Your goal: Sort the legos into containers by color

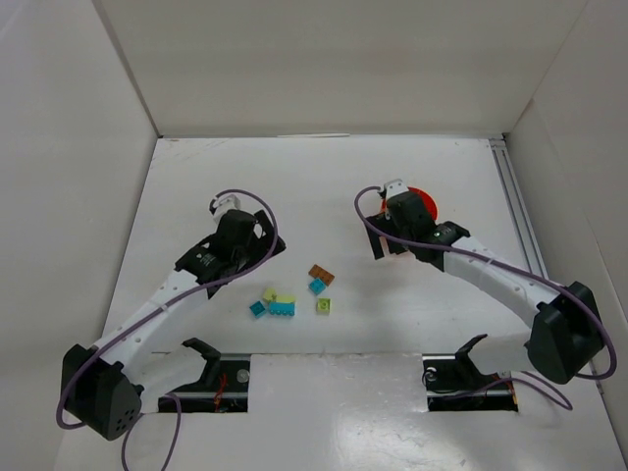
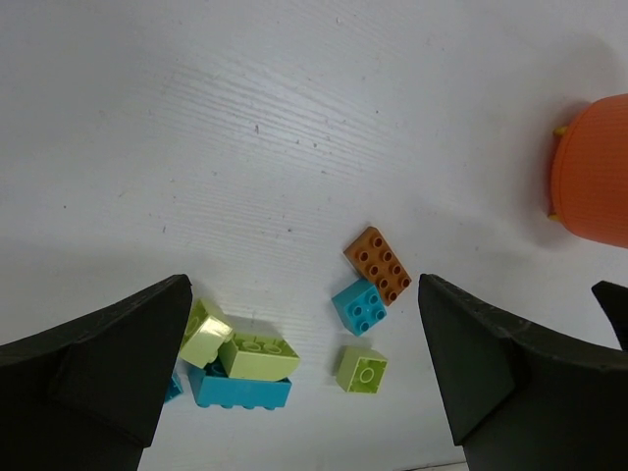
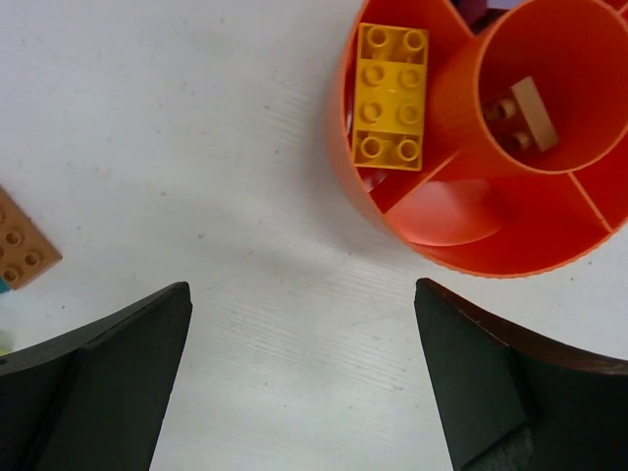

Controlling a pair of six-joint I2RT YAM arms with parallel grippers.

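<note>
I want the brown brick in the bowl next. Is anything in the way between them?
Nothing visible: only bare table lies between the brown brick and the orange bowl. The teal brick sits on its other side.

Open table (image 1: 294, 186) around brick cluster (image 1: 292, 294), right arm (image 1: 491, 267) seemingly overhanging bowl (image 1: 429, 199)
</note>
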